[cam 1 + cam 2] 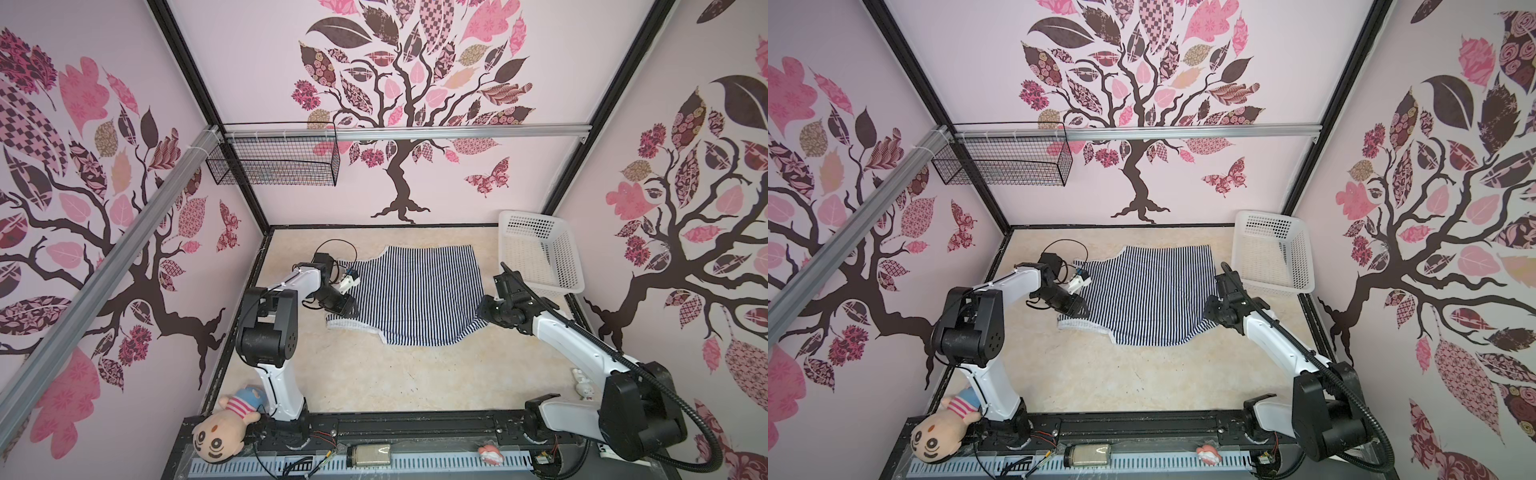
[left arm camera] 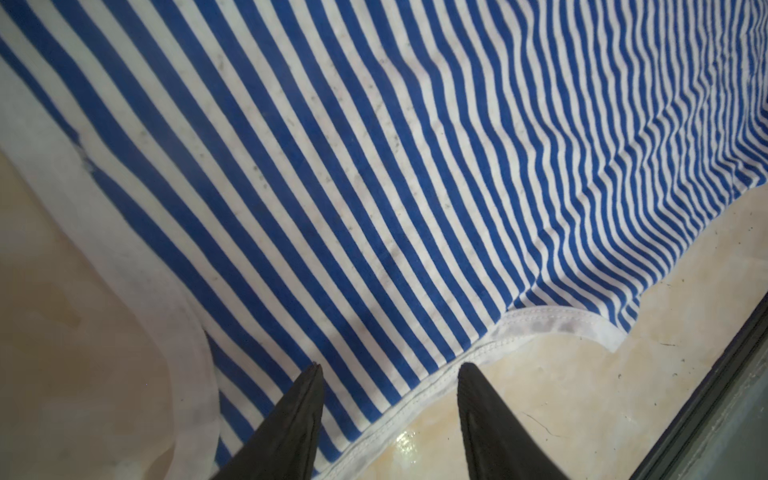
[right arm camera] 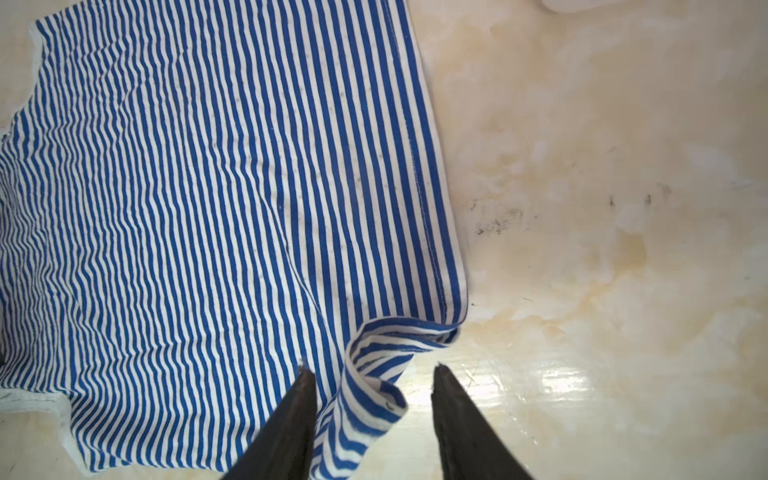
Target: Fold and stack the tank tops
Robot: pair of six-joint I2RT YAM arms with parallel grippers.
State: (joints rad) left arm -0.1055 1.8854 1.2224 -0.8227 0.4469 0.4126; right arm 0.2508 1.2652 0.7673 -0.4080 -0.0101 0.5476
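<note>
On marbled tabletop [image 1: 374, 374] w/ tree-decal walls [image 1: 457, 183], tank top [image 1: 415, 291] lies spread.

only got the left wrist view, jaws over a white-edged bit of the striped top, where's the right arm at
observer: The right arm has reached the opposite side of the tank top, at its near right corner.
operator: is it holding anything
observer: No. In the right wrist view its jaws stand apart, with the bunched hem corner between them.
operator: any more tops on the table
observer: Only this one tank top shows in both top views.
</note>
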